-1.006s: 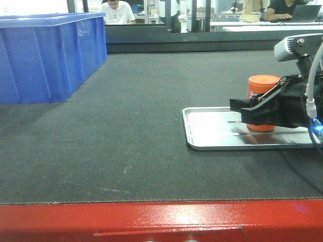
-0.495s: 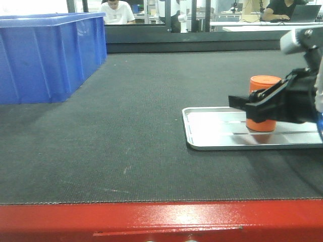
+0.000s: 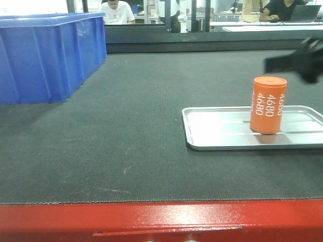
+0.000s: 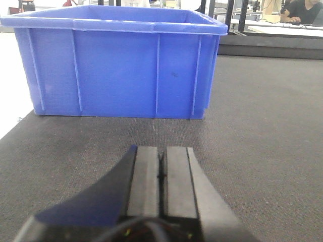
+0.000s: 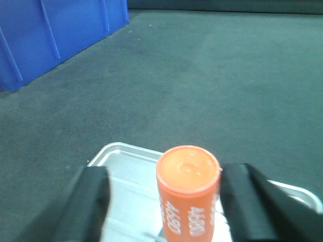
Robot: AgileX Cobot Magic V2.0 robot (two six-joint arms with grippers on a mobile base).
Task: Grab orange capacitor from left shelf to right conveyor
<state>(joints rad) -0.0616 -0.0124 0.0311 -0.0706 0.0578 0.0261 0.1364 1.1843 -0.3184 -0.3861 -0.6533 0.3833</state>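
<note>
A: What blocks the right conveyor [image 3: 126, 126]?
B: The blue bin [image 3: 50, 55] far left, and the silver tray [image 3: 217, 133] at right with the orange capacitor [image 3: 268, 105] upright on it.
A: Between them?
B: Bare belt, open down to the red front edge [image 3: 161, 219]

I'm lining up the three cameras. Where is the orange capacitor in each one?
Front view: the orange capacitor stands upright on the silver tray, right of centre.
Left wrist view: not in it.
Right wrist view: bottom centre, seen from above, between the open right gripper's fingers.
Shared landmark: the blue bin, seen in all three.
</note>
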